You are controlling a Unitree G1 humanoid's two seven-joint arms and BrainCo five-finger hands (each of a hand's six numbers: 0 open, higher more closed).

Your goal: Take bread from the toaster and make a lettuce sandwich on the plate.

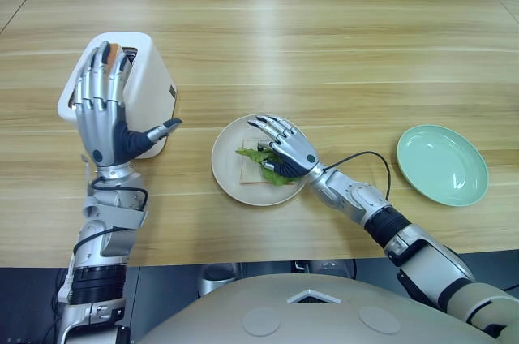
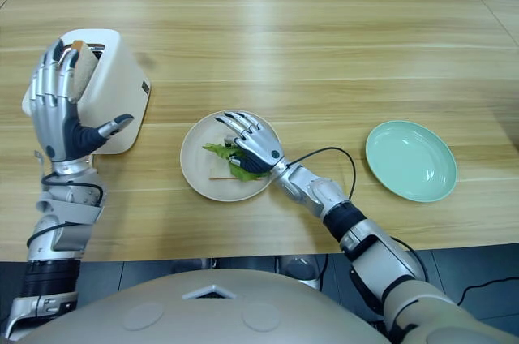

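A white toaster (image 1: 152, 84) stands at the left of the wooden table, with a tan bread slice (image 1: 130, 58) poking out of its slot. My left hand (image 1: 101, 109) is raised against the toaster's near side. Its fingers lie straight over the top beside the bread and its thumb is spread toward the right. On the beige plate (image 1: 223, 161) in the middle lies another bread slice (image 1: 247, 174) with green lettuce (image 1: 253, 153) on top. My right hand (image 1: 289, 147) hovers palm down over the lettuce, fingers extended and touching or nearly touching it.
An empty pale green plate (image 1: 442, 164) sits to the right of the beige plate. A thin black cable (image 1: 369, 156) loops from my right wrist over the table. The table's far half is bare wood.
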